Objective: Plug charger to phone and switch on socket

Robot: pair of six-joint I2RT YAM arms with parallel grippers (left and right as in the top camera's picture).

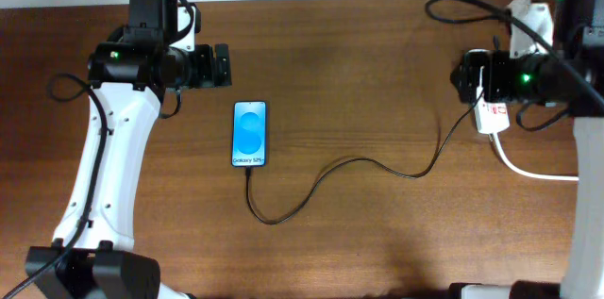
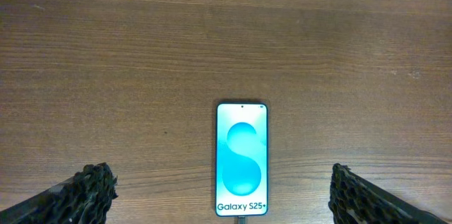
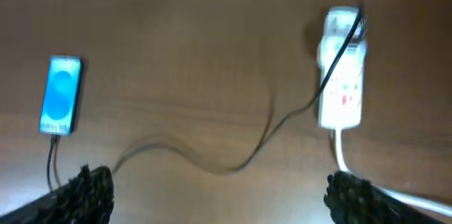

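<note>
Plainly, left jaws and right jaws gape empty; phone (image 2: 242, 159) lies beyond left.

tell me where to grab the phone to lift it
Pinch the phone across its two long edges near the middle, coming straight down from above: it lies flat, screen up, and the cable joins its bottom end.
</note>
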